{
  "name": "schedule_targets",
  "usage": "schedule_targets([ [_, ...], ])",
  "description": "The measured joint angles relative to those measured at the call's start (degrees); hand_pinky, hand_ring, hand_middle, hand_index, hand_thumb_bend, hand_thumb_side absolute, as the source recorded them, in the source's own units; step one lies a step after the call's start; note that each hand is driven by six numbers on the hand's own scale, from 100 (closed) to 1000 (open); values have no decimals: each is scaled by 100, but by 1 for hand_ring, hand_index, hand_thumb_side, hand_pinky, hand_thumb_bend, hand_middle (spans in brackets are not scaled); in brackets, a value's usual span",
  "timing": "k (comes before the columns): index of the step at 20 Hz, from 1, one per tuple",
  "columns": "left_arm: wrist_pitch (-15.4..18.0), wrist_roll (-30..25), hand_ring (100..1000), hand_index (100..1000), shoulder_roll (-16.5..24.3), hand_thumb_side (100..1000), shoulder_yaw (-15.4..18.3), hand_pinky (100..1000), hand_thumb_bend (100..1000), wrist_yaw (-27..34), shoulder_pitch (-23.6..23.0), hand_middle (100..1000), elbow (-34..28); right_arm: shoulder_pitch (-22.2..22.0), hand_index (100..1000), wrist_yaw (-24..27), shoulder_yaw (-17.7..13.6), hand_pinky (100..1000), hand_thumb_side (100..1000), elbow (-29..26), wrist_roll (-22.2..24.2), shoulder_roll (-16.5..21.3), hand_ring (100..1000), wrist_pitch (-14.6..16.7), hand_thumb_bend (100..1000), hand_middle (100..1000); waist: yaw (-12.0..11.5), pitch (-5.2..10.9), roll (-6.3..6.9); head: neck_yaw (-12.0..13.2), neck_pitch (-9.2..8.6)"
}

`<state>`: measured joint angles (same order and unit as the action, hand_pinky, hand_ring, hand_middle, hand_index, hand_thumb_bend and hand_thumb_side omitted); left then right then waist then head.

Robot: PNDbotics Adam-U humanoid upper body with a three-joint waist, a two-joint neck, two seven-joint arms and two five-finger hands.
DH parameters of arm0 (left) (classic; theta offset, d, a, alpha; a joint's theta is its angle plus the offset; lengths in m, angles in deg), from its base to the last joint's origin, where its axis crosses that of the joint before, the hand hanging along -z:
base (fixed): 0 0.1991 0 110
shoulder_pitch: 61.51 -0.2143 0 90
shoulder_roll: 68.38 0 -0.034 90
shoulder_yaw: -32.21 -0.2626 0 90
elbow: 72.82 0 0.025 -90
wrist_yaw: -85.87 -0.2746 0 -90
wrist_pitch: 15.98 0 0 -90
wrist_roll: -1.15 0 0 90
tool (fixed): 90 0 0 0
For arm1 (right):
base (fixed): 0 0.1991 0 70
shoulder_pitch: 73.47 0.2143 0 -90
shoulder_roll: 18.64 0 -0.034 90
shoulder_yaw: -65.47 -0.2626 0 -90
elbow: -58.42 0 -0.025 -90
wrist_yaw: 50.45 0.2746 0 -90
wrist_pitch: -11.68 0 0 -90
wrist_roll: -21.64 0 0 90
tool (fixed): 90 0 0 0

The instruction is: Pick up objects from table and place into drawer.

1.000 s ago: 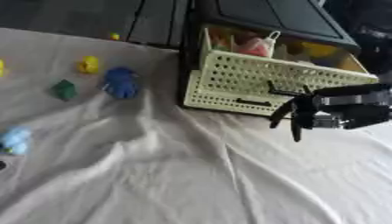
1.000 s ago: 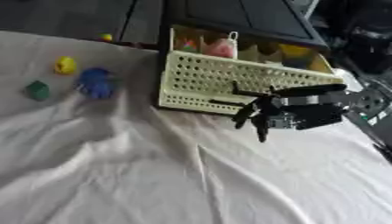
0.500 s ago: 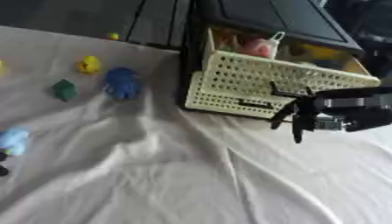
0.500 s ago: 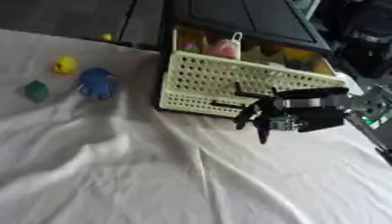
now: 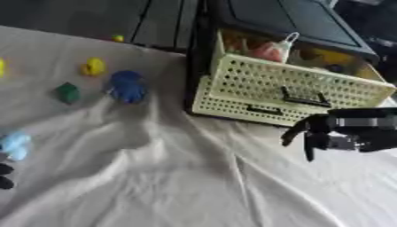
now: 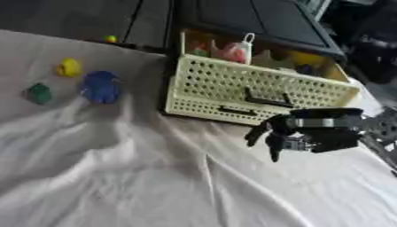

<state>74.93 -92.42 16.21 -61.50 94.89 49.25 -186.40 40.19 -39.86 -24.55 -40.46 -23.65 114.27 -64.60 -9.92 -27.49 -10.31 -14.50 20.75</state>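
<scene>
The right hand [image 6: 288, 133] is hanging over the cloth [image 5: 155, 177] in front of the drawer [image 6: 256, 95], coming in from the right on a black arm with a silver band; its dark fingers [image 6: 254, 134] are drooping downward, spread and slack, and are gripping nothing. The hand is sitting just below the drawer's front, near its lower right part, not touching it as far as the views are showing. The drawer is a pale cream plastic basket, its front pierced with rows of small holes and carrying a dark handle bar, and it is standing pulled out of a black cabinet [image 5: 287, 17]. Inside it, a pink lump [image 5: 263, 52] with a white loop is resting toward the back, with yellow things [image 5: 341, 57] beside it to the right. The cloth is white, soft and heavily wrinkled, with long folds running toward the drawer. Well apart from the hand, on the left, the toys are lying on the cloth: a blue toy [image 5: 126, 86] with rounded lobes, a small green toy [image 5: 68, 92] just left of it, a yellow toy [image 5: 93, 67] behind them, and a light blue toy [image 5: 14, 145] by the left edge. Two dark rounded tips at that edge, just below it, are showing too little to tell what they are.
</scene>
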Motion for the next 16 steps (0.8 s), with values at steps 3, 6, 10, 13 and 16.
schedule_targets([
  [3, -6, -35, 583, 854, -1, 1000, -2, 515, 256, -2, 0, 666, 0, -7, 934, 11, -4, 631, 1000, -44, -18, 4, 578, 11, 100, 820, 8, -8, -3, -13, 0],
  [6, -10, -51, 583, 854, -1, 1000, -2, 516, 258, -7, -11, 667, 0, -99, 937, 14, -18, 633, 1000, -229, -32, 49, 573, 41, 100, 820, 67, -7, 0, -14, 8],
  [10, -31, -71, 584, 855, -1, 1000, -1, 517, 259, -9, -21, 668, 0, -99, 942, 136, -82, 632, 1000, -515, -140, 150, 573, 38, 100, 829, 125, 65, 1, -3, 32],
  [13, -50, -92, 584, 855, -1, 1000, -3, 518, 261, -6, -21, 669, 0, -64, 942, 185, -103, 629, 1000, -586, -254, 210, 577, -8, 100, 834, 140, 119, -6, -1, 33],
  [16, -69, -113, 584, 855, -1, 1000, -9, 517, 261, -1, -21, 670, 0, -30, 941, 185, -105, 633, 1000, -550, -341, 222, 577, 0, 100, 832, 116, 123, -32, -8, 29],
])
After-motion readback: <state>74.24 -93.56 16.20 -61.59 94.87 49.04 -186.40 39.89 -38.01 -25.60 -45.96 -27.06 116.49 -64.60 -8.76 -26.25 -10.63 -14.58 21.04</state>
